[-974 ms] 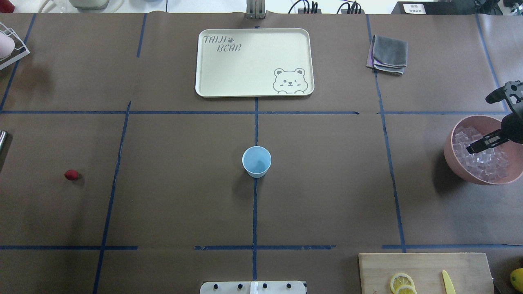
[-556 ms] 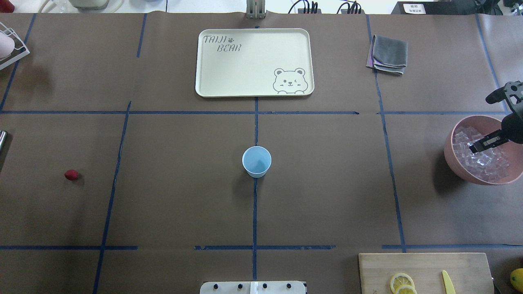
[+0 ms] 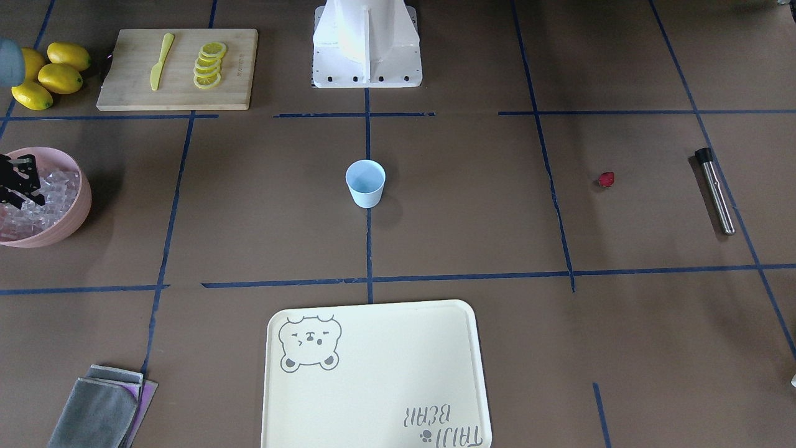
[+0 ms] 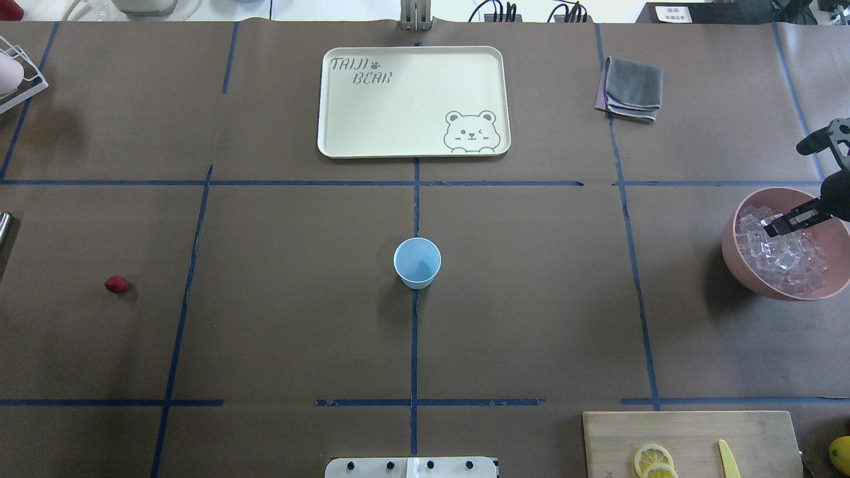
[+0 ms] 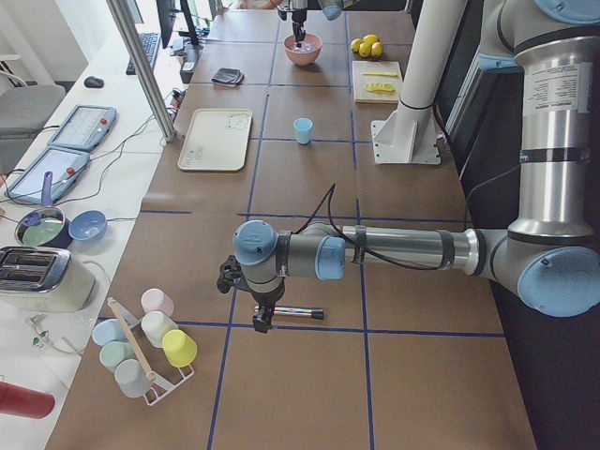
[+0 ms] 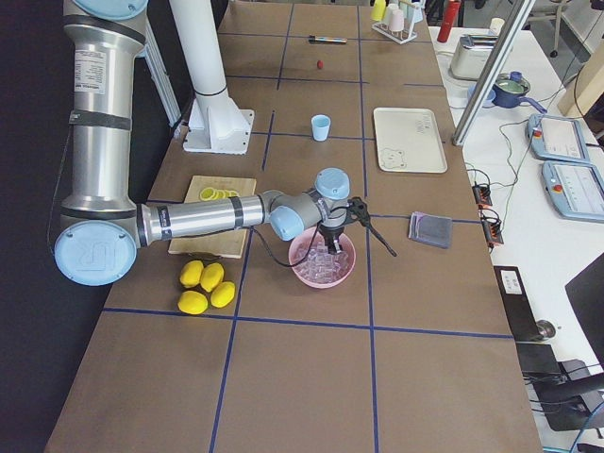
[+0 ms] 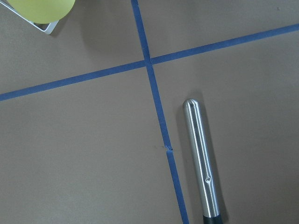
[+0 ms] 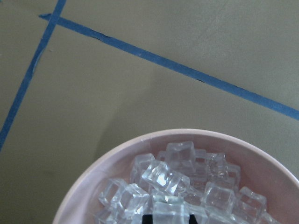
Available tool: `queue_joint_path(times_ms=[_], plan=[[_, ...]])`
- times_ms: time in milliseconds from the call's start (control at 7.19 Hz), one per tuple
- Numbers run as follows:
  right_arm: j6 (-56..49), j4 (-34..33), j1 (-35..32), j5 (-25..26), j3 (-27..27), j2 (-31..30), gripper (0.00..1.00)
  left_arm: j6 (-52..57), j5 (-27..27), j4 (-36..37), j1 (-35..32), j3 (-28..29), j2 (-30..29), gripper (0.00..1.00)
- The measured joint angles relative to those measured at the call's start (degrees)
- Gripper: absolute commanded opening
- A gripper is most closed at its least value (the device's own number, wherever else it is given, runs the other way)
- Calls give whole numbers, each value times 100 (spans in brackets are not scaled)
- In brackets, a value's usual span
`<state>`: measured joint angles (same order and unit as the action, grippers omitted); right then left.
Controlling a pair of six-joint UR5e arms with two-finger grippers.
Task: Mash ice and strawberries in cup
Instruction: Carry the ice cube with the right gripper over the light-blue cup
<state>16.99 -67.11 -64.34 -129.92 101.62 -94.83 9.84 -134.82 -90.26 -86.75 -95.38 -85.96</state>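
The light-blue cup stands upright and empty at the table's centre. A small red strawberry lies far to its left. The ice fills a pink bowl at the right edge. Just above the pile, my right gripper is shut on one ice cube, which sits between the fingertips in the right wrist view. My left gripper hovers over a steel muddler beyond the strawberry. It shows only in the exterior left view, so I cannot tell whether it is open or shut.
A cream bear tray lies behind the cup, a folded grey cloth to its right. A cutting board with lemon slices and a yellow knife sits front right, lemons beside it. A rack of cups stands near the left gripper.
My right gripper has lifted a little and drawn back toward the far side of the bowl. The cup and strawberry have not moved.
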Motion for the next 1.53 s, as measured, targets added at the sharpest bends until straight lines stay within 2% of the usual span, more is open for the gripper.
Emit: queue_joint_path(times_ms=[139, 417, 696, 1113, 1530], plan=[[26, -276, -137, -80, 257, 28, 3, 0, 0, 0, 0, 0, 0, 100], [507, -1343, -177, -96, 928, 481, 3, 0, 0, 0, 0, -11, 3, 100], [1739, -1775, 351, 22, 1090, 1295, 5, 0, 0, -2, 0, -24, 1, 100], [3425, -2645, 1726, 883, 1027, 2927, 4, 0, 0, -8, 0, -39, -16, 100], [4877, -2892, 2891, 1949, 284, 4426, 2, 0, 0, -9, 6, -37, -57, 100]])
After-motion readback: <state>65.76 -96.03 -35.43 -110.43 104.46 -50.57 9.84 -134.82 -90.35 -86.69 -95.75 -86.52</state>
